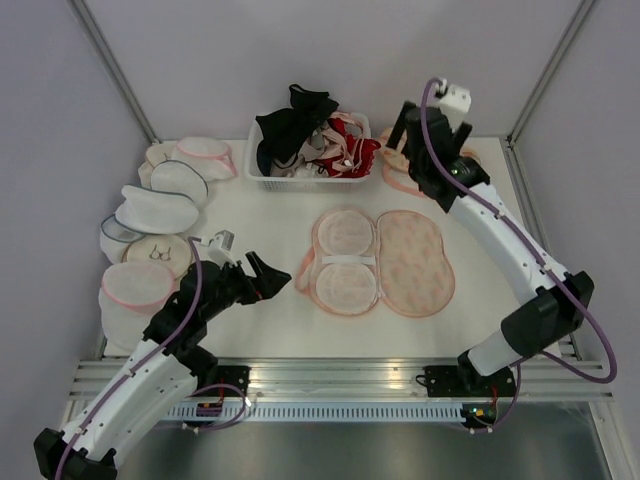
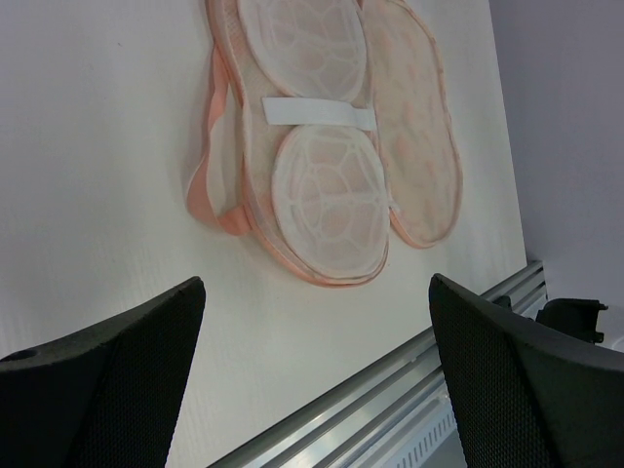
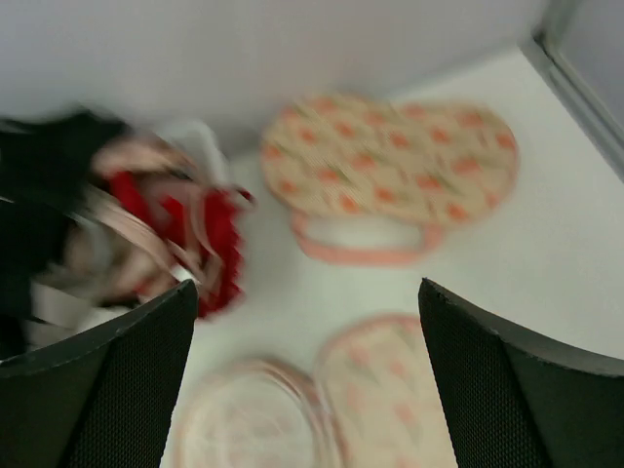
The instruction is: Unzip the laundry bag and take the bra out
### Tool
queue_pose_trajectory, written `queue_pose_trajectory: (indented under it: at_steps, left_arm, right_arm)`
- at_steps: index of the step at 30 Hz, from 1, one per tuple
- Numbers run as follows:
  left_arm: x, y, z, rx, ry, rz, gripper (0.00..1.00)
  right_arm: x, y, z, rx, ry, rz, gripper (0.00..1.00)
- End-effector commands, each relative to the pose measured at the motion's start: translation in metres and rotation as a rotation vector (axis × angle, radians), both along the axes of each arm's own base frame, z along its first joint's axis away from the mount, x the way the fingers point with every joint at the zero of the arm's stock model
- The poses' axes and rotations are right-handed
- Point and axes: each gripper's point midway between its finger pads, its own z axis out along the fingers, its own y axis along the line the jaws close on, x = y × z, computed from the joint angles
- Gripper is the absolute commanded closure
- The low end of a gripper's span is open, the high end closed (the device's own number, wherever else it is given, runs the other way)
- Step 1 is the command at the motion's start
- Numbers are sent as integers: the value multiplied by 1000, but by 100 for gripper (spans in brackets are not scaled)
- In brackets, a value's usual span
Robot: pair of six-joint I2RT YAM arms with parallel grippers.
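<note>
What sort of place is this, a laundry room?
More likely a robot test bench: two arms bolted to a metal rail, a white table walled by plain panels, and a basket of bras beside mesh pouches.

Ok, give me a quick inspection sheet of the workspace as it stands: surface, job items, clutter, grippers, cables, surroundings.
Surface: white table, no spills seen.
Job's things: laundry bag unzipped and spread flat at centre, nothing in it; black bra on top of the pile in the basket.
Clutter: white mesh pouches stacked at left; second printed pouch beside the basket; red and pink garments in the basket.
Grippers: left gripper open, empty, near the bag; right gripper open, empty, raised by the basket's right end.
Cables: purple cables along both arms, no snag seen.
Surroundings: pale walls, frame posts, near-edge rail.
</note>
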Motion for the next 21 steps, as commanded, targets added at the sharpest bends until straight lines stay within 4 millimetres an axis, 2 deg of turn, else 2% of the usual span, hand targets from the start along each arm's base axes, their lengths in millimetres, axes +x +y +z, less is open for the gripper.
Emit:
queue_pose_trajectory:
  at_steps: [1,2,3,5,6,8,9,11,12,15,21]
  left_arm:
    - [-2,-5,13,-16,-18,-41,1]
    - [-3,-6,12,-17,-13,-45,2]
    - [-4,-6,10,-17,-8,-51,2]
    - [-6,-7,8,-23,-2,-60,1]
    - [-7,-8,9,-32,-1,-60,2]
    - [-7,-8,6,-31,2,-61,1]
    - [-7,-9,7,-35,6,-63,2]
    - [-6,-11,8,-38,5,-68,2]
    - [-6,-11,9,-41,6,-71,2]
    - [-7,-13,8,-48,12,-77,2]
    - [-6,-13,3,-44,26,-75,2]
  right_arm:
    - [-74,-52,-137,-92,372,-211,2]
    - [-89,-62,-149,-103,395,-245,2]
    - [-117,-78,-173,-99,447,-305,2]
    - [-143,-97,-189,-133,475,-378,2]
    - [-163,-108,-201,-156,508,-398,2]
    - [-177,-115,-211,-134,510,-427,2]
    - [-187,-112,-225,-89,522,-400,2]
    - [-196,-110,-240,-33,523,-391,2]
    - [-205,-109,-253,10,534,-380,5]
    - [-216,-106,-275,84,530,-374,13]
    - [-221,-96,-310,136,591,-328,24]
